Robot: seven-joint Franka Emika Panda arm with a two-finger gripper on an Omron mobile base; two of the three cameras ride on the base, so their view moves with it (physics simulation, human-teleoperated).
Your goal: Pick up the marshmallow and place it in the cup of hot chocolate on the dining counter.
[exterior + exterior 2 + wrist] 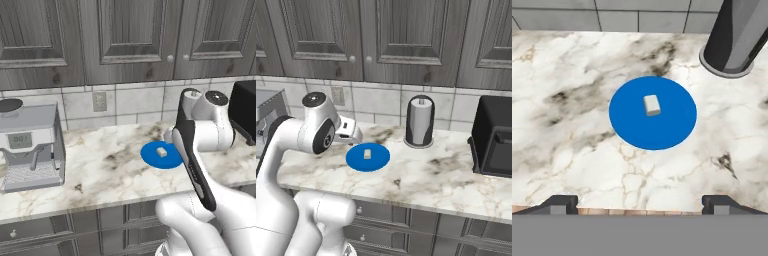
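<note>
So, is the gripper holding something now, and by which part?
Nothing is held. The gripper is open and apart from the marshmallow, which lies on the blue plate.

The marshmallow point(652, 105) was off-white on a solid bright blue plate point(632, 130). The counter point(572, 150) was white marble veined with grey-brown streaks. The cabinets point(125, 35) above were dark grey wood grain, the wall tiles point(381, 102) pale grey, the paper towel holder point(420, 122) black and grey, and the toaster oven point(496, 140) black.
</note>
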